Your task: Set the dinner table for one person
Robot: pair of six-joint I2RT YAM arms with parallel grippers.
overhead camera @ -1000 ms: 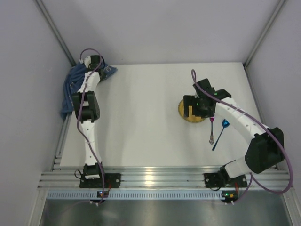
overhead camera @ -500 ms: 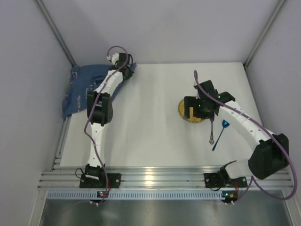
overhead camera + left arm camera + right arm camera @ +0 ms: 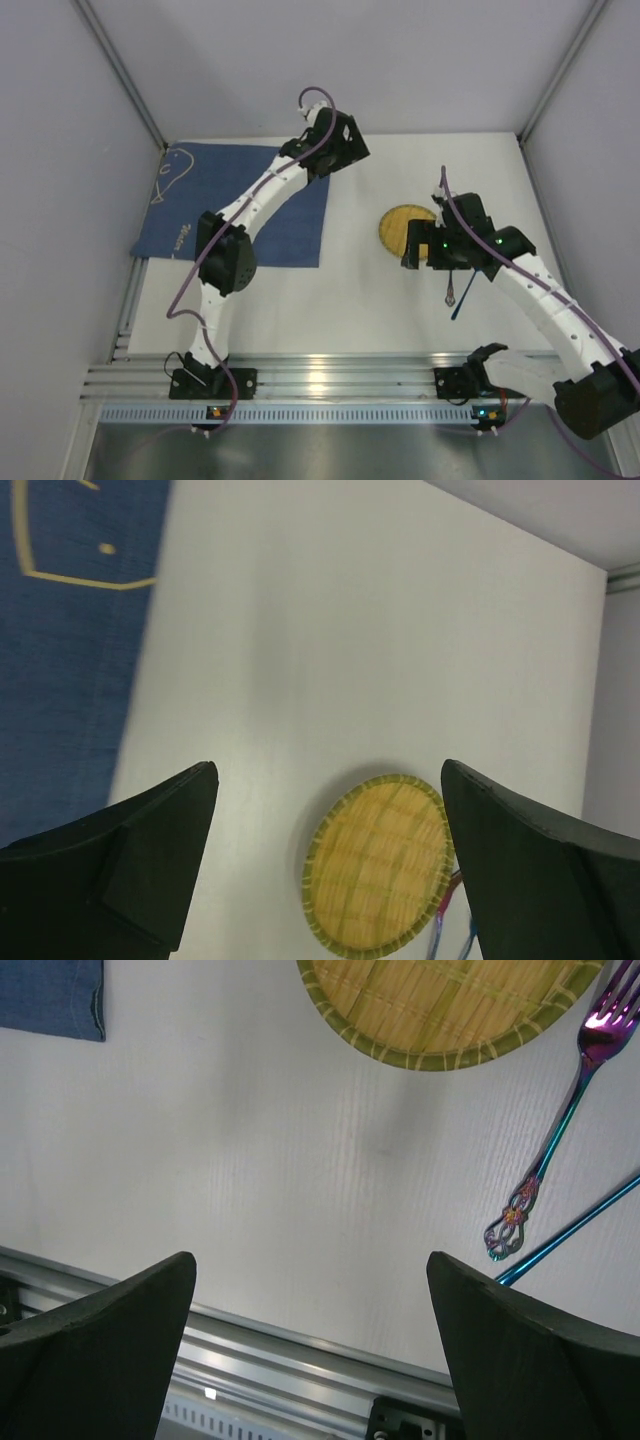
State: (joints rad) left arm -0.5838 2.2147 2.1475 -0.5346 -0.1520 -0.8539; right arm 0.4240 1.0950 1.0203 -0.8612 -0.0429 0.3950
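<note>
Both wide apart and empty: right claw [image 3: 414, 250] just beside the plate [image 3: 400, 222] on the table [image 3: 350, 290], left claw [image 3: 345, 145] well left of the plate, by the mat [image 3: 200, 205]. Probably the right arm's grab, then leftward.

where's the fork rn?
Right side of the dinner table: in the right wrist view the fork lies just right of the yellow woven plate, tines near its rim, with a blue utensil handle alongside.
</note>
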